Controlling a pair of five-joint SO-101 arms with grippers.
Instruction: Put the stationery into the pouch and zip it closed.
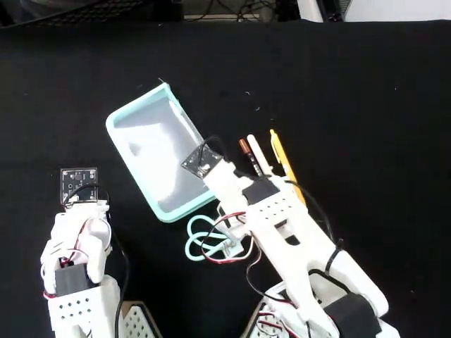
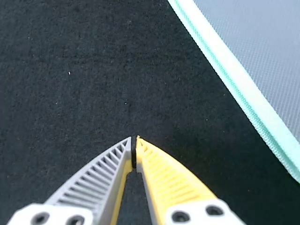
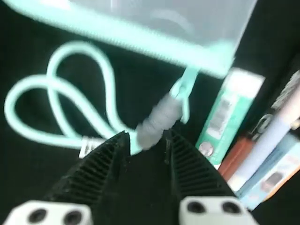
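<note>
The pouch (image 1: pixel 151 141) lies tilted, left of centre in the high view. The stationery (image 1: pixel 262 156), a row of pens, lies just beside its right edge and is not yet inside. The right gripper (image 3: pixel 146 139) is partly shut. Its jaws flank the grey zip pull (image 3: pixel 157 121) at the pouch corner without pinching it, probably to prepare a grip on the zip. A mint cord (image 3: pixel 56 93) loops alongside. The left gripper (image 2: pixel 135 151) is pressed together and empty. It sits at lower left, near the pouch rim and out of the way.
</note>
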